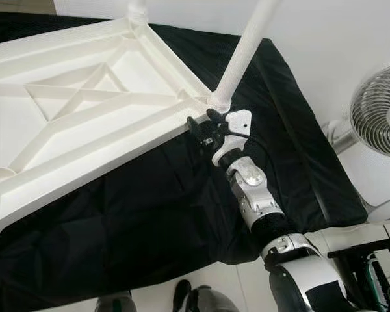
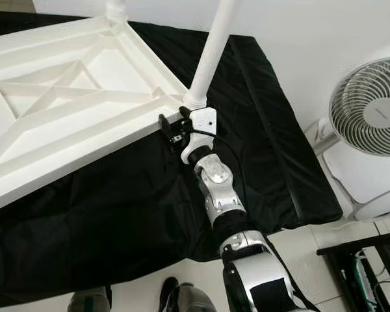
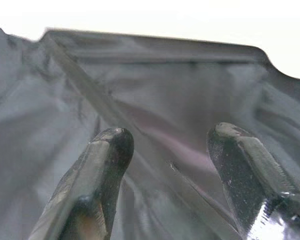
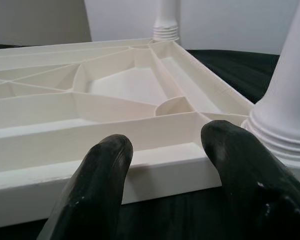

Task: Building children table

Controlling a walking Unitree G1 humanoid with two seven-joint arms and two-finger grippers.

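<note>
Across the upper left of the head views, a white plastic tabletop [image 1: 84,110] lies upside down on a black cloth [image 1: 149,214]. Its underside faces up: a raised rim runs around the edge, and straight ribs cross inside it to form triangles and a diamond-shaped recess. The plastic is smooth, matte and plain white.

At the tabletop's corner near the centre of the frame, a white round leg [image 1: 244,55] stands in its socket and rises toward the top edge, slightly tilted, with a ringed collar at its base. A second leg [image 1: 138,9] stands at the far corner, at the top of the frame; the right wrist view shows its threaded base [image 4: 166,33].

The right pincer [image 1: 205,125] sits at the rim of the tabletop just beside the base of the near leg, the silver right arm [image 1: 257,195] reaching up to it from the lower right. In the right wrist view its two black fingers [image 4: 97,175] are spread apart and grip nothing, with the rim between and beyond them.

The left pincer [image 3: 165,145] hovers close over the black cloth, its fingers also apart and empty.

At the right edge stands a white fan [image 1: 380,117].
</note>
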